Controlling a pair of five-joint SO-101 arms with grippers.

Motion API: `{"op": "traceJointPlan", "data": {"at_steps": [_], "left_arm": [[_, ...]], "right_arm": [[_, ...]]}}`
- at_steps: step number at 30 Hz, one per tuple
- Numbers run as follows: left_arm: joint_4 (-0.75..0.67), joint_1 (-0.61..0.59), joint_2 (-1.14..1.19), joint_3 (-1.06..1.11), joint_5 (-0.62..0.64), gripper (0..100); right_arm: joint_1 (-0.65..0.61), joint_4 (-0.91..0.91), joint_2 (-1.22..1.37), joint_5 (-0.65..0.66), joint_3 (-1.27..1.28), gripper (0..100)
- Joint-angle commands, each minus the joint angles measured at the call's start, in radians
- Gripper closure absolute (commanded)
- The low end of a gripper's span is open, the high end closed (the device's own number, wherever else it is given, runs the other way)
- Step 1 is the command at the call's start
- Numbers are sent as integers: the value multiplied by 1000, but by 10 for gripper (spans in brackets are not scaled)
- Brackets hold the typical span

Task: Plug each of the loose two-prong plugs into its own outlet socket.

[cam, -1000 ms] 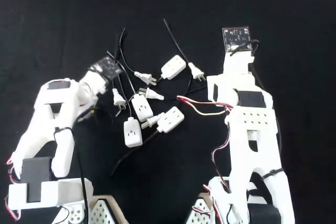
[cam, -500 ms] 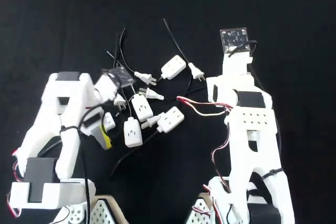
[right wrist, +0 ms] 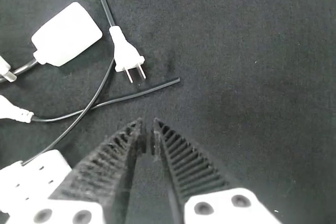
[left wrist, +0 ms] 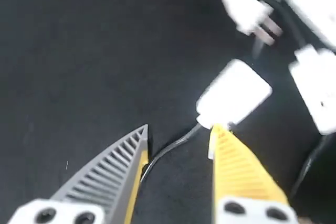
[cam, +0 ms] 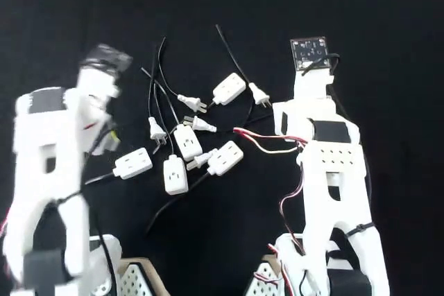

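**Loose plugs and sockets between two arms**

On the black cloth table [cam: 388, 46], white outlet sockets [cam: 175, 173] and white two-prong plugs [cam: 191, 103] on black cords lie clustered between the arms. Your left gripper [left wrist: 178, 142] is about half open, holding nothing, just beside a white rectangular socket block [left wrist: 233, 94]. Your right gripper [right wrist: 147, 129] is closed on nothing, near one loose white plug [right wrist: 125, 51].

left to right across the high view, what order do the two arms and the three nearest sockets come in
left arm → left socket → middle socket → right socket → right arm
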Motion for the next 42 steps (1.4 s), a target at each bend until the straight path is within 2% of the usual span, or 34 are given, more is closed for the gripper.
{"op": "traceJointPlan", "data": {"at_steps": [1, 5, 8, 11, 14, 17, 21, 23, 25, 28, 34, 38, 42], "left_arm": [[-84, -157, -203, 173, 224, 811], [-296, -268, -339, 509, 290, 811], [-413, -315, -456, 705, 226, 812], [-471, -363, -588, 840, 141, 812], [-485, -369, -723, 963, 63, 812], [-483, -340, -865, 1063, 40, 812], [-445, -320, -1071, 1147, 40, 812], [-405, -312, -1175, 1191, 40, 812], [-381, -320, -1284, 1245, 40, 812], [-264, -314, -1424, 1253, 40, 812], [-256, -286, -1396, 1253, -18, 812], [-255, -289, -1396, 1254, -17, 812], [-255, -292, -1396, 1254, -17, 812]], "right_arm": [[-137, -12, -36, 12, -5, 963], [-356, -18, -35, 60, 30, 966], [-528, -18, -31, 61, 48, 966], [-628, -20, -33, 64, 25, 966], [-644, 2, -30, 69, -4, 962], [-623, 81, -30, 71, -12, 961], [-506, 230, -30, 91, -102, 906], [-454, 279, -15, 58, -139, 876], [-460, 282, 31, -35, -143, 874], [-525, 236, 139, -281, -145, 871], [-667, 68, 363, -819, -150, 871], [-674, 21, 473, -947, -160, 871], [-643, 63, 522, -1045, -214, 871]]}}
